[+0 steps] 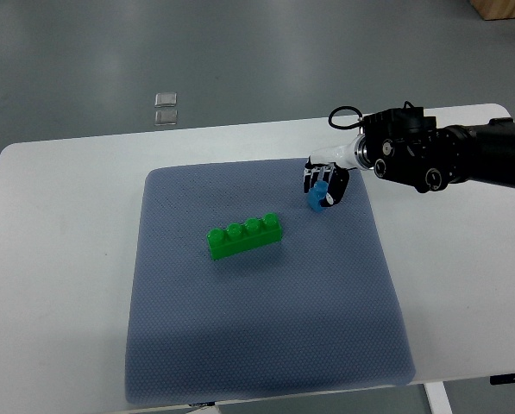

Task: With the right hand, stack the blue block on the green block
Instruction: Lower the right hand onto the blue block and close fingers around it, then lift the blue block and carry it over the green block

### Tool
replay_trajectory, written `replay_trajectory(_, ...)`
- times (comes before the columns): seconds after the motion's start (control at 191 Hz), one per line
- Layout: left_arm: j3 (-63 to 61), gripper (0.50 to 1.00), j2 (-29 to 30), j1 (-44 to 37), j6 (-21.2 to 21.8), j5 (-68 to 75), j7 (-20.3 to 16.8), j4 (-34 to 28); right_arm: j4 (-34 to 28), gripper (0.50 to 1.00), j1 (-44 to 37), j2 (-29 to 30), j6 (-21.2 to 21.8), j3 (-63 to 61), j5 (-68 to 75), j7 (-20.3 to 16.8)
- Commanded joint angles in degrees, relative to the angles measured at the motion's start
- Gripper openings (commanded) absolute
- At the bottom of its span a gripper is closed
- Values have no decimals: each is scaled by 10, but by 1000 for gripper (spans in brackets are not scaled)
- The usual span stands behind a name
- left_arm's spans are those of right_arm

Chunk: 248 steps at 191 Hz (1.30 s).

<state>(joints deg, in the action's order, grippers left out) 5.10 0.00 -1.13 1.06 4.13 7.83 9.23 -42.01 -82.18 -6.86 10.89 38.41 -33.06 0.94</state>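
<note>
Blue block (317, 197) was seen clamped in the curled fingers of the right hand (324, 183), near the grey mat's (257, 328) one-o'clock corner, at two o'clock from the green block (244, 235).

A long green block (244, 235) with four studs on top lies flat on the mat, angled slightly. The small blue block (317, 199) sits up and to its right, well apart, gripped in the right hand (326, 183).

Blue block (317, 197), green block (244, 236), dotted grey-blue mat (266, 328), white table (59, 285).
</note>
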Motion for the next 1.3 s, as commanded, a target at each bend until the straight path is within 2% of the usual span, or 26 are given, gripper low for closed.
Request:
replay_trajectory(0.0,0,1000,0,1,0,0,0,0,0,695,0,0,-2,0,-10,1)
replay_trajectory(0.188,0,1000,0,0,0,0,0,0,0,682,1,0,-4,0,-10,2)
replay_trajectory(0.277,0,1000,0,0,0,0,0,0,0,658,4,0,-4,0,-11,3)
replay_trajectory(0.811,0,1000,0,1,0,0,0,0,-17,633,-5,-25,-10,1,-11,8)
replay_trajectory(1.062,0,1000,0,0,0,0,0,0,-52,633,-55,-40,-6,2,-11,8)
replay_trajectory(1.292,0,1000,0,0,0,0,0,0,-103,631,-144,-33,11,8,17,3)
